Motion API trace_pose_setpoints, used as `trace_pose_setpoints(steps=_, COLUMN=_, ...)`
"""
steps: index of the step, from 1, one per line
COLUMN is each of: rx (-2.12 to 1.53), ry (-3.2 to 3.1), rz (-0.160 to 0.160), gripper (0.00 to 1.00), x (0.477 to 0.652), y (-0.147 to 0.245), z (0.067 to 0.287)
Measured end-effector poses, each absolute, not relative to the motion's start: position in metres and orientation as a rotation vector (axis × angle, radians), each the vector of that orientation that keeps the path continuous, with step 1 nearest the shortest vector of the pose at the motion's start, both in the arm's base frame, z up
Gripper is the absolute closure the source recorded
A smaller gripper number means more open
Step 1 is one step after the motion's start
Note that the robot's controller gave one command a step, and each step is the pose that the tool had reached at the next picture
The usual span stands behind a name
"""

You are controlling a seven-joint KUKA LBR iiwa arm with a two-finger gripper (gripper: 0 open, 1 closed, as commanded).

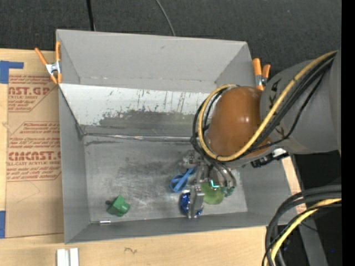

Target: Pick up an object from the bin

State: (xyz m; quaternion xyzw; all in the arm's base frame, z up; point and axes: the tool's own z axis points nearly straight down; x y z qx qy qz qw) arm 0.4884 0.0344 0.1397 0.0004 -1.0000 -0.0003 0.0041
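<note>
Orange wrist cover (236, 121) is on top, with the gripper (198, 195) down at the near right of the bin (111, 98) floor. It sits in a cluster: blue plastic piece (180, 180), blue round thing (186, 204), pale green ball (215, 194). Can't tell if it's apart or clamped on anything; green block (118, 205) lies well apart, near left.

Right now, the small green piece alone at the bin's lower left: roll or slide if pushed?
The green piece looks blocky and angular, so it probably slides rather than rolls. Small and plastic-looking, it is likely light and stiff. Close to the bin wall, it may jam there under a push.
</note>
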Motion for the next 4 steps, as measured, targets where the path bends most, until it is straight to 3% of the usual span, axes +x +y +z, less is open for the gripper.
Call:
trace_pose_setpoints(steps=1, rx=0.494, ry=-3.122, rz=-0.011, gripper=0.00, x=0.556, y=-0.002, z=0.078)
trace_pose_setpoints(steps=2, rx=0.495, ry=-3.110, rz=-0.005, gripper=0.00, x=0.559, y=0.001, z=0.082)
trace_pose_setpoints(steps=3, rx=0.844, ry=-3.039, rz=0.001, gripper=0.00, x=0.579, y=0.009, z=0.072)
trace_pose_setpoints(steps=4, rx=0.815, ry=-3.041, rz=-0.005, gripper=0.00, x=0.553, y=0.081, z=0.072)
